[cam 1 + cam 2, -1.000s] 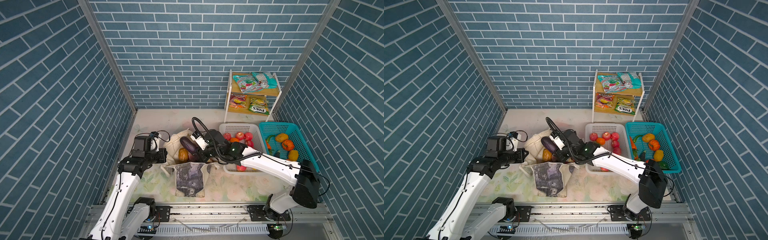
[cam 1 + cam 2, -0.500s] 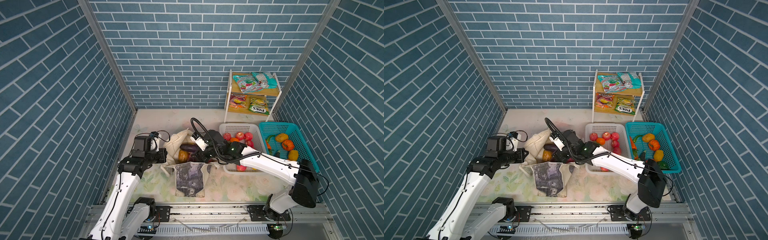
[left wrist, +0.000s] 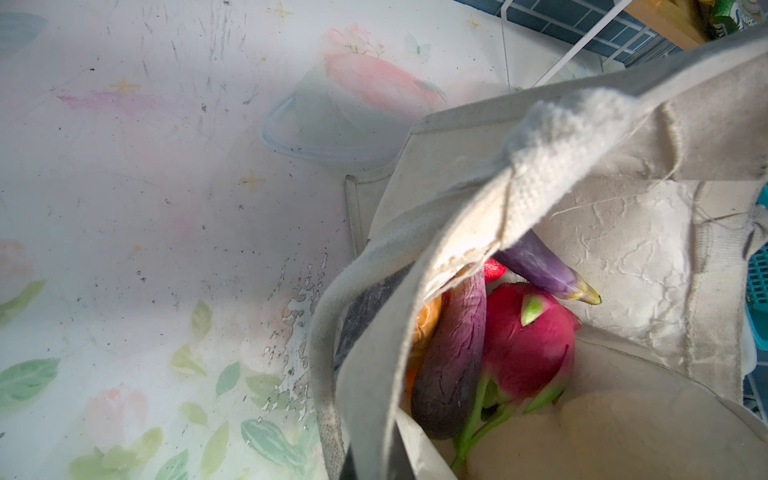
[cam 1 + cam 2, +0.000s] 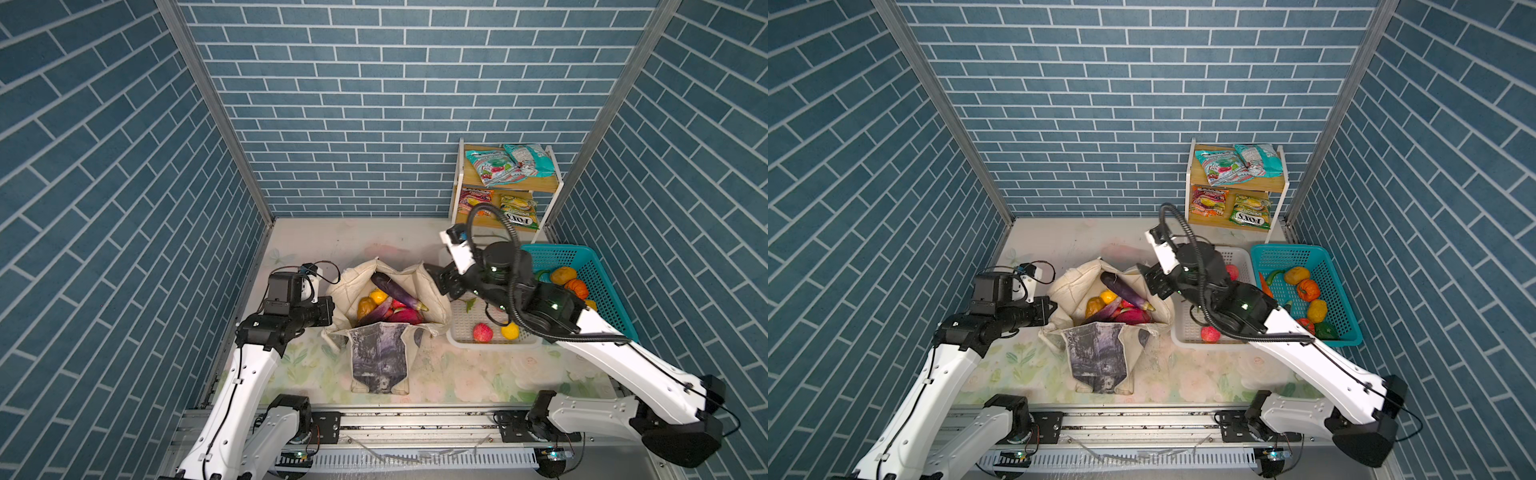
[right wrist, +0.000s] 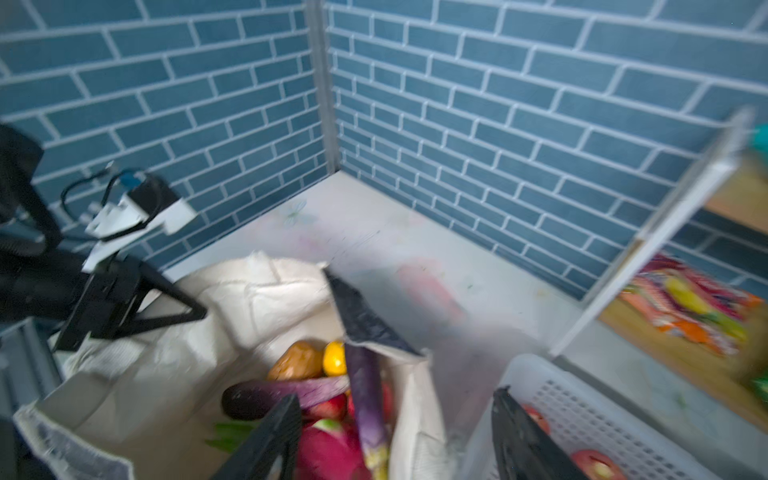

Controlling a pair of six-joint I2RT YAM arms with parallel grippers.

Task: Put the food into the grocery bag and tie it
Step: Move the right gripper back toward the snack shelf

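Closest to the rail, on the floral mat (image 4: 478, 374): the grocery bag (image 4: 349, 284), standing open, with its grey-black printed front panel (image 4: 376, 357) flopped forward and lying flat toward the rail.

Left gripper (image 4: 330, 309): at the bag's left rim, closed tight on the cream cloth there. Rim cloth seen drawn across the mouth in the left wrist view; fingertips just showing at the bottom edge of that view.

Inside the bag, in both top views: a purple aubergine (image 4: 395, 291) lying slantwise on top, tip toward the right; a redder aubergine (image 3: 453, 357) lower down; a pink dragon fruit (image 3: 528, 336) pressed against the redder one; a small yellow fruit (image 4: 378, 296) and a brownish fruit (image 4: 365, 307) at the left side.

Right gripper (image 5: 397, 397): over the bag's right rim, between the bag and the white basket (image 4: 494, 344). Jaws spread wide, nothing held.

White basket: just beside the bag on the right, with a red apple (image 4: 483, 332) and a loose yellow fruit (image 4: 510, 331) near each other at its front edge.

Further right, partly behind the right arm: teal basket (image 4: 602, 282), with orange produce (image 4: 575, 288) in it.

At the back, against the brick wall (image 4: 374, 104): shelf rack (image 4: 540, 185), with teal snack packets (image 4: 494, 166) on the top shelf and orange and green packets (image 4: 519, 212) on the lower one.
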